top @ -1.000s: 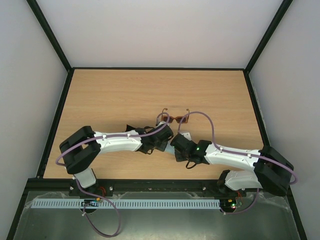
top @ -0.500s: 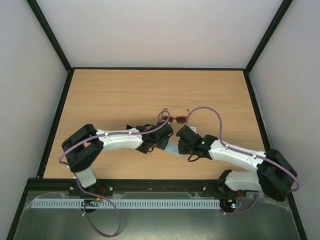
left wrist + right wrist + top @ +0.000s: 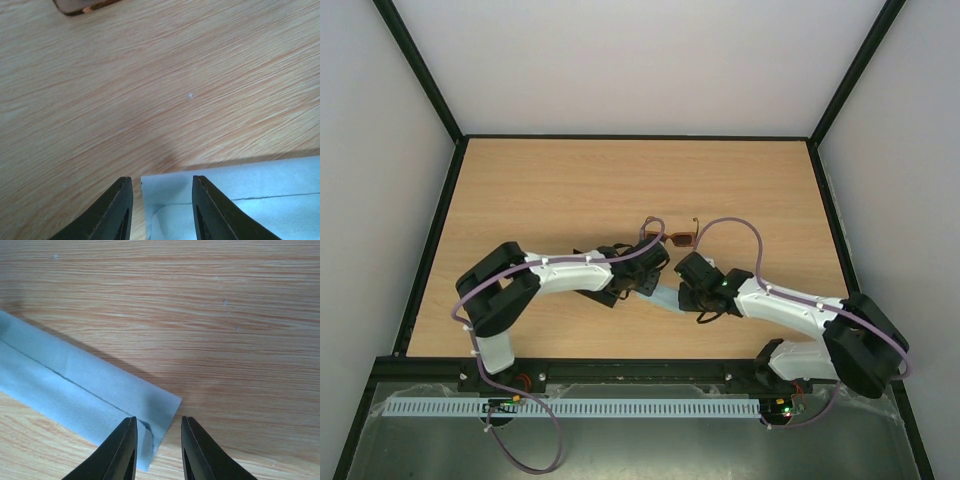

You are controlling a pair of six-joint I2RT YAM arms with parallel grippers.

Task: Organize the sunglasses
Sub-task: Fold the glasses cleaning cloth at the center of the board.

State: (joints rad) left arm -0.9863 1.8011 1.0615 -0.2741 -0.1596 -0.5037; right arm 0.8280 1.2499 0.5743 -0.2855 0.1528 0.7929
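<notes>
Top view: sunglasses [image 3: 672,236] lie mid-table [image 3: 570,180], with bare wood toward 12 o'clock. Left wrist: my left gripper [image 3: 161,187] stands apart over the cloth [image 3: 250,195] edge; sunglasses cropped at 11 o'clock. Right wrist: my right gripper [image 3: 157,427] stands apart over the cloth corner.

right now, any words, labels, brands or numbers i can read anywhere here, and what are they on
None: no readable text in any view. The sunglasses, the pale blue cloth, the table, the left arm and the right arm show no lettering.
</notes>
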